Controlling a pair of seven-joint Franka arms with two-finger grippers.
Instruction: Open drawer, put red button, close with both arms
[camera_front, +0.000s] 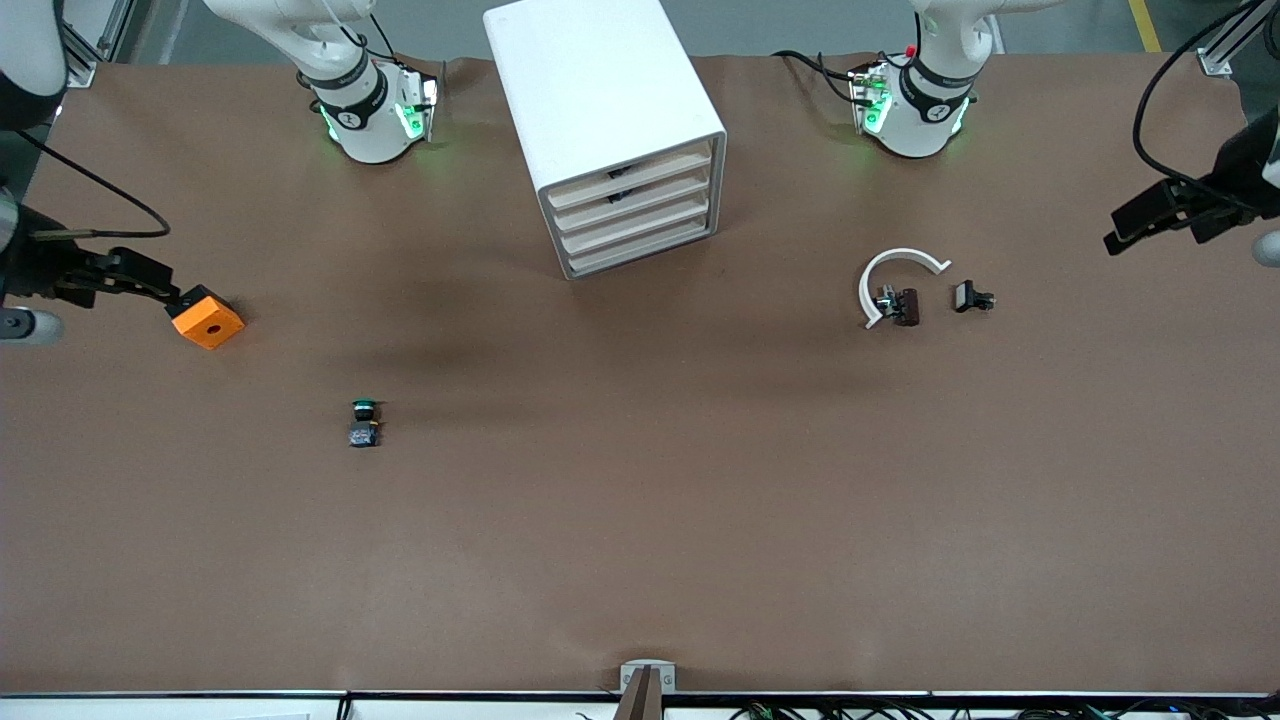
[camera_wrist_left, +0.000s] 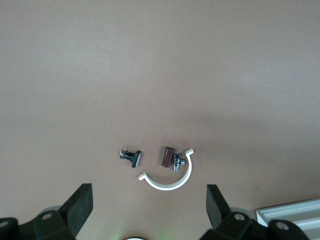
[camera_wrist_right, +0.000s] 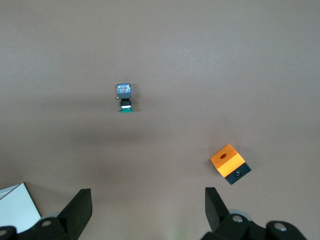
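Observation:
The white drawer cabinet (camera_front: 600, 100) stands between the two arm bases, and its stacked drawers (camera_front: 635, 215) are all shut. The red button (camera_front: 903, 306) lies on its side toward the left arm's end of the table, against a white curved clip (camera_front: 893, 270); in the left wrist view the red button (camera_wrist_left: 169, 156) lies below the hand. My left gripper (camera_wrist_left: 148, 205) hangs open and empty above the table near them, and shows at the table's edge as the left gripper (camera_front: 1140, 222). My right gripper (camera_wrist_right: 147, 207) is open and empty too; this right gripper (camera_front: 150, 280) hovers by an orange block (camera_front: 207, 317).
A green-capped button (camera_front: 365, 422) lies toward the right arm's end, nearer the front camera than the orange block. A small black part (camera_front: 972, 297) lies beside the white clip. The table is covered in brown cloth (camera_front: 640, 500).

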